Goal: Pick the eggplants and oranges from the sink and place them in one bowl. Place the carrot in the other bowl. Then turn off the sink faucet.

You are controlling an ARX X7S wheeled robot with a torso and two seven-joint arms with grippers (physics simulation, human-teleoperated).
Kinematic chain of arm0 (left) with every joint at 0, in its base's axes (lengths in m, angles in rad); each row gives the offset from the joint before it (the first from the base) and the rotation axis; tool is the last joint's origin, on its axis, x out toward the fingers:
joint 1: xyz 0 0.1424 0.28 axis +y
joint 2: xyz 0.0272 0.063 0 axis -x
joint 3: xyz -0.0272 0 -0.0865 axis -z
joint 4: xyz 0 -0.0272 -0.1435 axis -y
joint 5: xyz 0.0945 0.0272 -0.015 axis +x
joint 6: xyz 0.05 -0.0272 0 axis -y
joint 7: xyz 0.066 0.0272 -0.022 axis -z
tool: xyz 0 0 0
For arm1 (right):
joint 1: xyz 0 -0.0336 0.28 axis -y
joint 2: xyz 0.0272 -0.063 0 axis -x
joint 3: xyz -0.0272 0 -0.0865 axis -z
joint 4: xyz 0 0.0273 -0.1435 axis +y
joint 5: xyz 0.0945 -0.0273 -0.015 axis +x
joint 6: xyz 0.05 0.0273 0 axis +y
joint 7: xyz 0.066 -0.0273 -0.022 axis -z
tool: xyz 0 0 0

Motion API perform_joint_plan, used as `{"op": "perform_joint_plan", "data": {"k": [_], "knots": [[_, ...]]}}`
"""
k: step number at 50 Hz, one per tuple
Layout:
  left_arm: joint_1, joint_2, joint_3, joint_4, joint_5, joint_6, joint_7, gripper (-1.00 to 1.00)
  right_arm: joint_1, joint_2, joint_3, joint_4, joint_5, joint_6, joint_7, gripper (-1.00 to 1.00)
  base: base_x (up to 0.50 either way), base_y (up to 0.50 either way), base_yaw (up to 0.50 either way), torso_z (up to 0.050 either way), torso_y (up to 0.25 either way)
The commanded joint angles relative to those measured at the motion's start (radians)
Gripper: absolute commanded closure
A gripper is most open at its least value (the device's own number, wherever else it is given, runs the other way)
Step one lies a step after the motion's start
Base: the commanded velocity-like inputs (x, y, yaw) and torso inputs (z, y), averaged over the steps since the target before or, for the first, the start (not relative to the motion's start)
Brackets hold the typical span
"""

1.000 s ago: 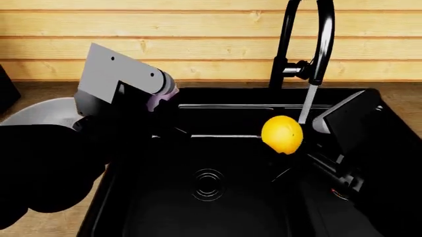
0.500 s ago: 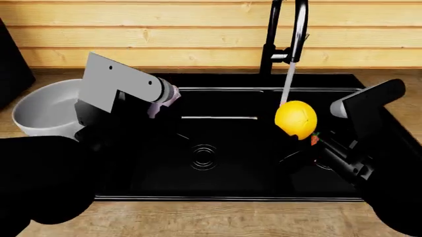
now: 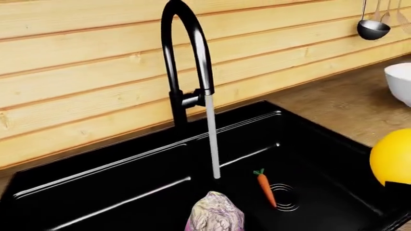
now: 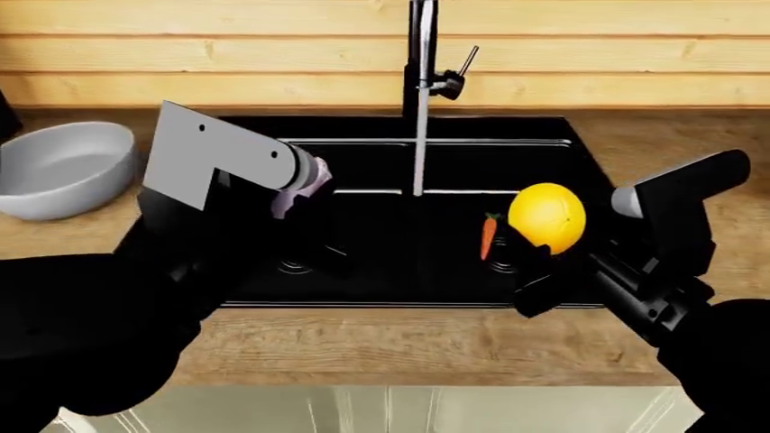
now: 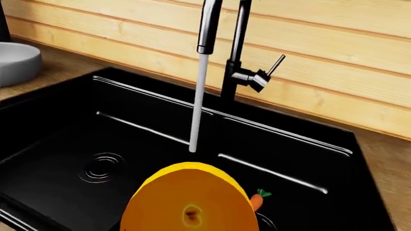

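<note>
Jaws on the left arm (image 4: pixel 298 191) are clamped on a pale purple, mottled lump that I take for the eggplant (image 3: pixel 215 217), held up over the left basin of the sink (image 4: pixel 565 135). Far left on the worktop (image 4: pixel 398 347) stands the pale grey bowl (image 4: pixel 60 167), well apart from that arm's load but on its side of the sink. Going right, the faucet (image 4: pixel 421 54) rises at the far rim with its lever (image 4: pixel 464 61) angled up, and water (image 4: pixel 420 153) runs down onto the centre divider. Just right of the stream, the carrot (image 4: pixel 489 236) lies in the right basin beside the drain, long axis running near to far, leafy top at the far end. Next to it, the right arm's jaws (image 4: pixel 536 262) are clamped on the orange (image 4: pixel 547 217), lifted above the right basin. The white bowl (image 3: pixel 401 82) shows only in the left wrist view, on the worktop to the far right, so the right arm is the nearer one to it. Both fruits belong in one bowl, and the orange lies closest to the white one.
</note>
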Motion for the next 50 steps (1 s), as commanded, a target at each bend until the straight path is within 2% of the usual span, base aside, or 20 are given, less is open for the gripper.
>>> {"op": "perform_joint_plan", "data": {"k": [1,50], "knots": [[-0.002,0.003,-0.002,0.001,-0.001,0.009,-0.009,1.0,-0.006,0.002,0.01,-0.003,-0.026,-0.012,-0.011,1.0,-0.22,-0.5,0.0,0.0,0.0],[-0.013,0.009,0.018,-0.01,0.02,0.014,-0.003,1.0,-0.044,0.028,0.065,0.001,-0.052,-0.067,0.031,1.0,-0.11,-0.48,0.0,0.0,0.0]]}}
